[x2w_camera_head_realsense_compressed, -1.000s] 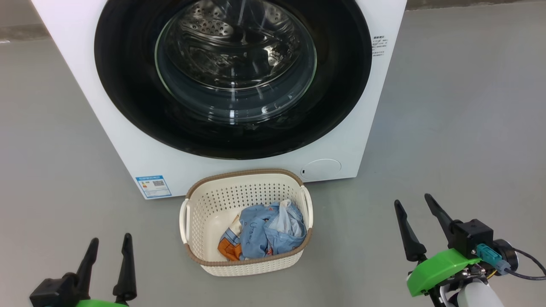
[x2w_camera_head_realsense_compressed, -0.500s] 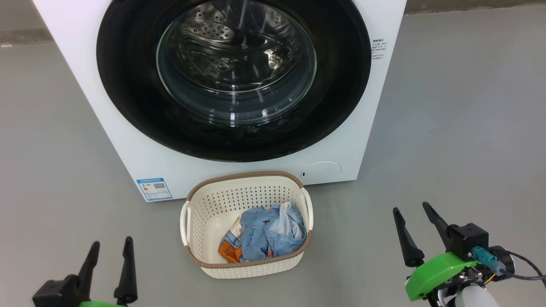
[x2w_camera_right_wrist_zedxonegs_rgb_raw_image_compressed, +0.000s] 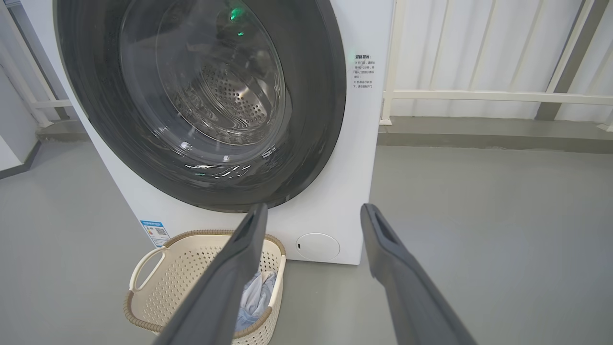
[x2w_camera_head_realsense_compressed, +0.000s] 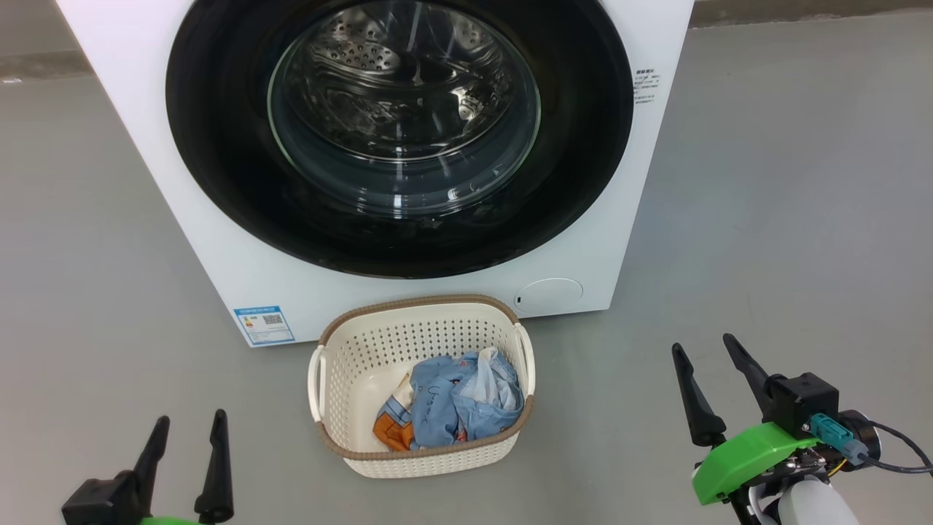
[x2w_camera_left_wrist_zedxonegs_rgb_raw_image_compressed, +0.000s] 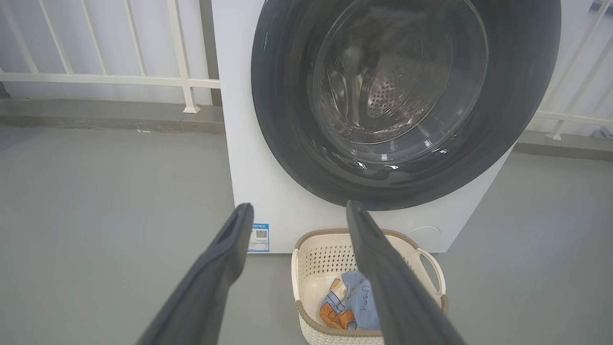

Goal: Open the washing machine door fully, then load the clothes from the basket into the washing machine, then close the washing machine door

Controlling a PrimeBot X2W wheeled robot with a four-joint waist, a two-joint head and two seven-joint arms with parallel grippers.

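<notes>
Grey floor [x2w_camera_head_realsense_compressed: 765, 182], white railing [x2w_camera_left_wrist_zedxonegs_rgb_raw_image_compressed: 96, 79] (behind washing machine [x2w_camera_head_realsense_compressed: 219, 240])

The washing machine door [x2w_camera_head_realsense_compressed: 219, 146] is shut flat on the washing machine [x2w_camera_head_realsense_compressed: 306, 292], so that's the wall between anything and the drum. The basket [x2w_camera_head_realsense_compressed: 430, 461] sits on the floor [x2w_camera_head_realsense_compressed: 765, 219] just in front, its back rim near the door's lower edge. Its top is open, so there's a straight drop to the clothes [x2w_camera_head_realsense_compressed: 452, 401]. There's wide bare floor on both sides. The left end effector [x2w_camera_head_realsense_compressed: 190, 416] and right end effector [x2w_camera_head_realsense_compressed: 702, 342] hang with fingers spread, well apart from it all. A railing [x2w_camera_left_wrist_zedxonegs_rgb_raw_image_compressed: 119, 80] stands behind the machine.
</notes>
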